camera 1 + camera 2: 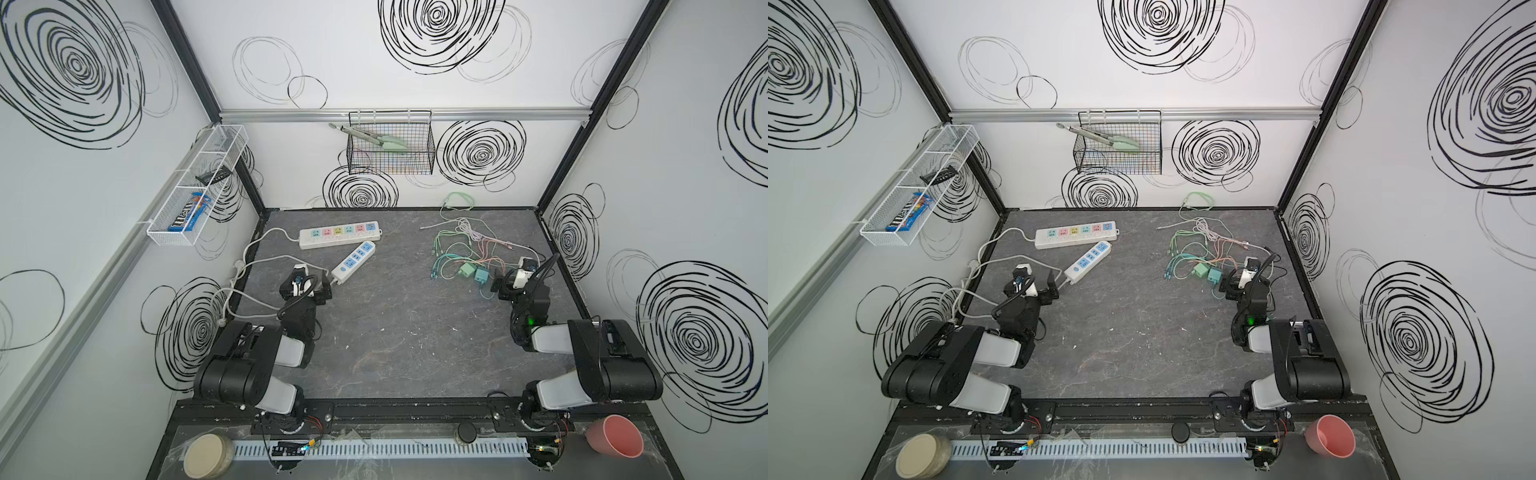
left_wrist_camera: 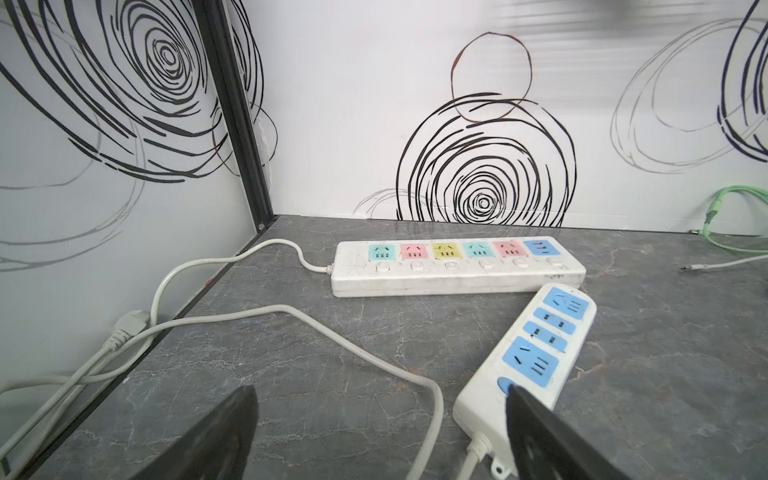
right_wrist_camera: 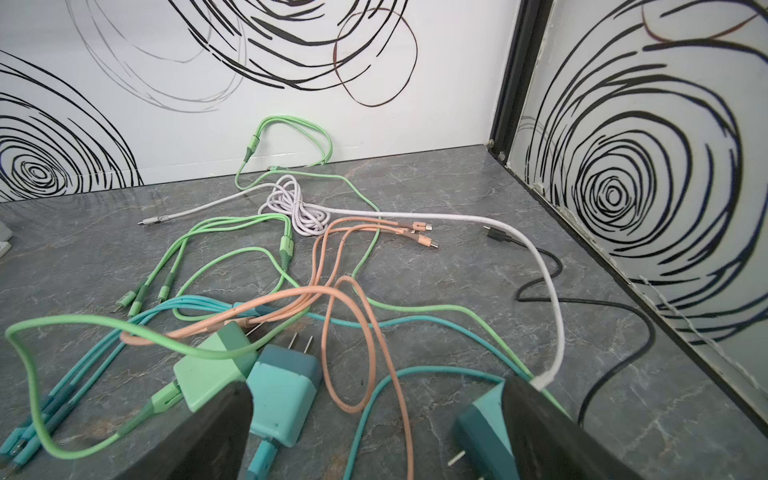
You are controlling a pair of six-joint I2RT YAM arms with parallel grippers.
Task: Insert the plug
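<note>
Left gripper (image 2: 380, 392): spread, beside white plastic blue-socketed power strip (image 2: 536, 353).
Right gripper (image 3: 372, 395): spread, near teal cube-shaped charger plug (image 3: 282, 399), counter (image 3: 685, 415) right edge.

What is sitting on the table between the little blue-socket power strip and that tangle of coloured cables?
Nothing. In both top views, the stretch between the blue-socket power strip and the cable tangle is bare grey tabletop.
</note>
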